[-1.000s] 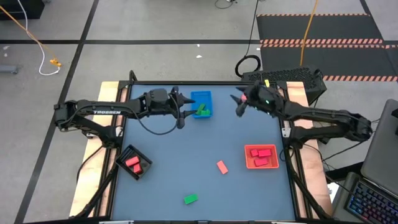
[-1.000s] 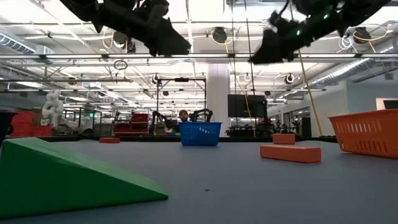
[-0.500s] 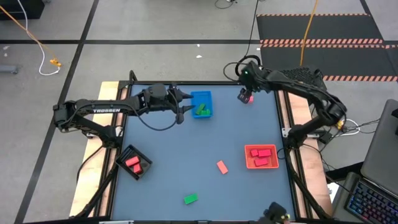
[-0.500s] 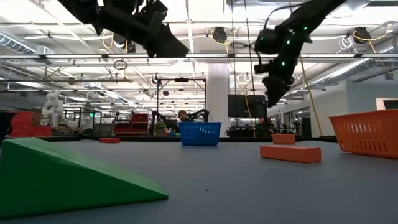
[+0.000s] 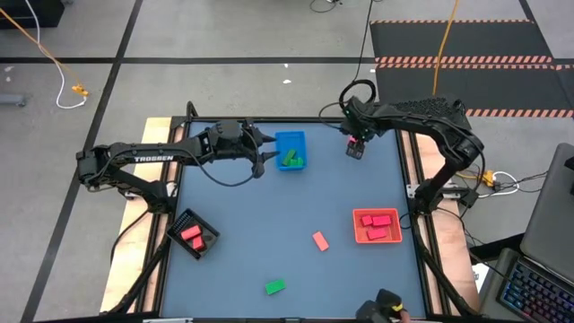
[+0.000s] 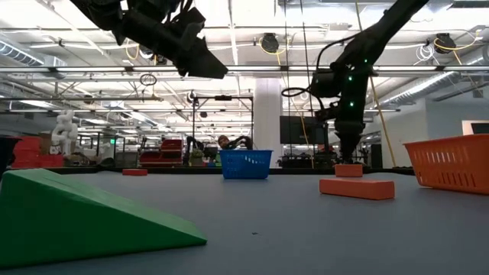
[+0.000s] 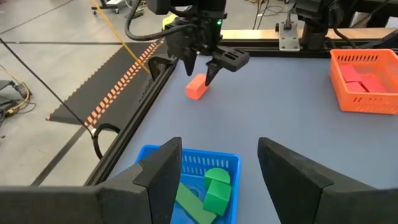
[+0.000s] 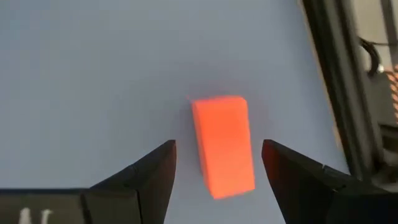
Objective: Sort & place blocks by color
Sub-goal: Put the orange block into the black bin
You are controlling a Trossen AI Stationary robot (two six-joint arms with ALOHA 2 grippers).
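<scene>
My right tool point(image 8: 214, 165) hangs spread over a salmon-red block point(image 8: 224, 145) lying on the worktop point(image 5: 269, 224) near its far right corner, fingers on either side and not touching it. My left tool point(image 7: 219, 165) (also spread, holding nothing) hovers beside the blue tray point(image 5: 291, 141), where green blocks point(image 7: 208, 191) lie.

Far side of table point(image 5: 269, 206): basket point(image 5: 290, 151) holding blocks point(image 5: 291, 160), left of a lone block point(image 5: 356, 144) under the right gripper point(image 5: 354, 149). Left edge: tray point(image 5: 195, 235) with blocks. Right edge: tray point(image 5: 378, 226) with blocks. Between them, two loose blocks point(image 5: 320, 240), one nearer the front point(image 5: 274, 287).
</scene>
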